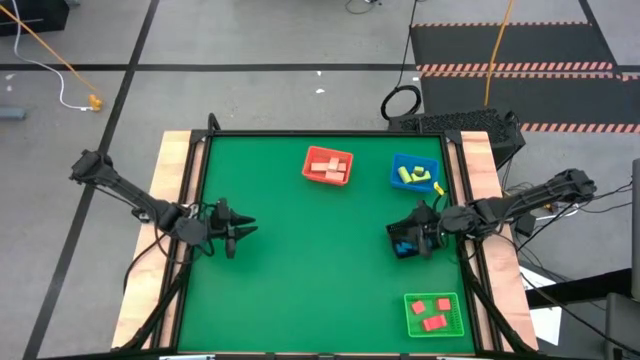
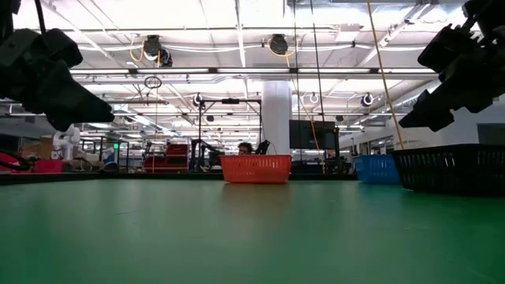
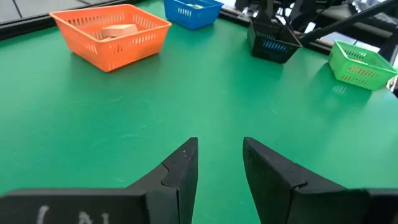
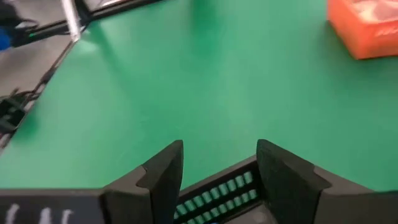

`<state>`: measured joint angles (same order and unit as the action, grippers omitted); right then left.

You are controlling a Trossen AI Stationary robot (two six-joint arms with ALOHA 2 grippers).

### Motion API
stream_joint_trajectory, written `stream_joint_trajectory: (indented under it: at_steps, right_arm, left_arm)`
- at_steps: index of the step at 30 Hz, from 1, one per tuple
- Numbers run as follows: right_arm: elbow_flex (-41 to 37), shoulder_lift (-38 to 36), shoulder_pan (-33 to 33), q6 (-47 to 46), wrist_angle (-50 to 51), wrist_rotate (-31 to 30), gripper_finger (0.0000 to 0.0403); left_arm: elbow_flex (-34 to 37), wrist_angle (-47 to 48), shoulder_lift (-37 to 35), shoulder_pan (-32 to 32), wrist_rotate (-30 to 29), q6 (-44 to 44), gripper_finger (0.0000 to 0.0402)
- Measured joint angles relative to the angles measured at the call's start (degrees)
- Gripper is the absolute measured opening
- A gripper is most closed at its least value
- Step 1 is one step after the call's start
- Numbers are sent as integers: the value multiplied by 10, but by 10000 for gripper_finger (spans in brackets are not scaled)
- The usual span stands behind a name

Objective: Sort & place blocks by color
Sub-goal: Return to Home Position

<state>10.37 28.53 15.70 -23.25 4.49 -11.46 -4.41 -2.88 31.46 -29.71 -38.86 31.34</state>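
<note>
Pale blocks (image 3: 118, 30), orange slatted basket (image 3: 106, 55); my left end effector (image 3: 221, 148) spread, empty; right end effector (image 4: 221, 152) spread above black basket (image 3: 272, 43).

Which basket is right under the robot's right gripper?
The black basket: the open right gripper hangs just above it. The orange basket, blue basket and green basket stand farther away.
</note>
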Motion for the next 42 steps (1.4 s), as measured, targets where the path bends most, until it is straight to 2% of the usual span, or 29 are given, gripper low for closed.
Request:
stream_joint_trajectory:
  at_steps: [5, 9, 16, 21, 23, 27, 33, 42]
  right_arm:
    - [0, -11, 0, -1, 0, -38, 196]
    - [0, -12, 0, 30, -19, -37, 196]
    - [0, -14, 0, 148, -34, -35, 196]
    - [0, -14, 0, 170, -34, -31, 196]
    - [0, -14, 0, 180, -37, -10, 196]
    - [0, -14, 1, 240, -91, 25, 196]
    - [0, -14, 1, 355, -204, 26, 196]
    - [0, -14, 0, 375, -279, 10, 196]
  left_arm:
    - [28, -33, 0, 0, 0, -2, 127]
    - [33, -33, 0, 0, 0, 3, 127]
    - [33, -33, 0, 0, 0, 4, 127]
    - [33, -33, 0, 0, -1, 4, 127]
    - [33, -33, 0, 0, -1, 4, 127]
    - [33, -33, 0, 0, -1, 4, 127]
    - [33, -34, 0, 0, -1, 4, 127]
    - [33, -33, 0, 0, -1, 4, 127]
